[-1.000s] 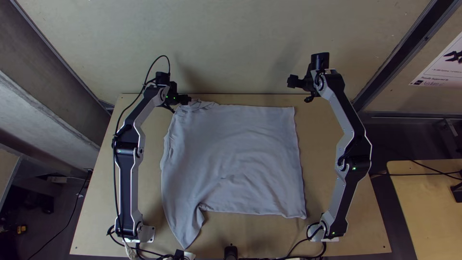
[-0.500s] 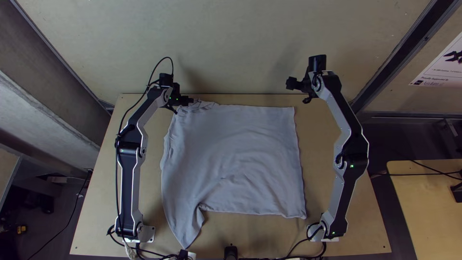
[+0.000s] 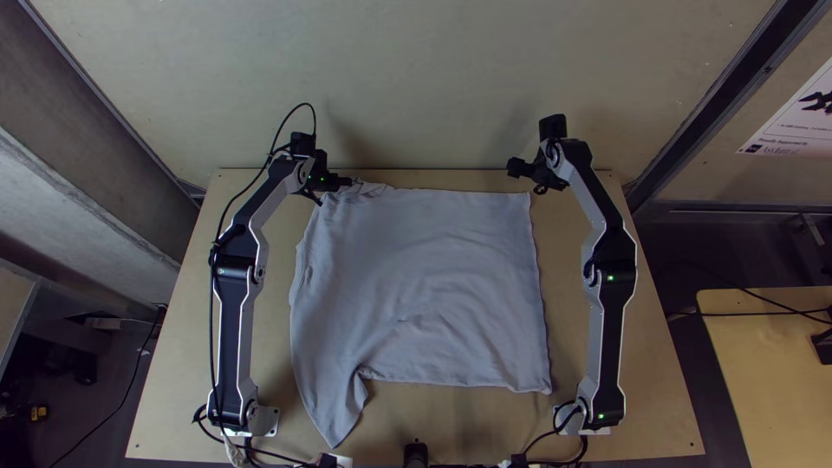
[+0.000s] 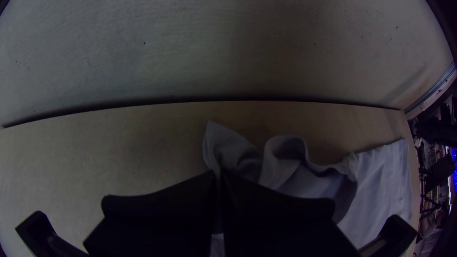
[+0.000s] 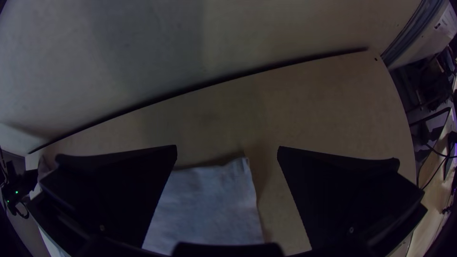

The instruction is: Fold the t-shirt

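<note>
Top view's got the bench (image 3: 451, 425) with the t-shirt (image 3: 425, 277) spread over its middle, sleeve (image 3: 336, 412) poking toward the near edge. Left tool (image 4: 219, 173) is pinching a rumpled far bit; right tool (image 5: 227, 151) hangs wide open near the smooth far corner (image 5: 238, 169). Close too high and it'll grab air, then a one-sided pull skews everything, imo.

light wooden table (image 3: 165, 399) | grey t-shirt (image 3: 425, 277) on it, lightly wrinkled

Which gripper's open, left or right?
The right gripper: its fingers stand wide apart. The left gripper is closed on the t-shirt at its far left end.
</note>
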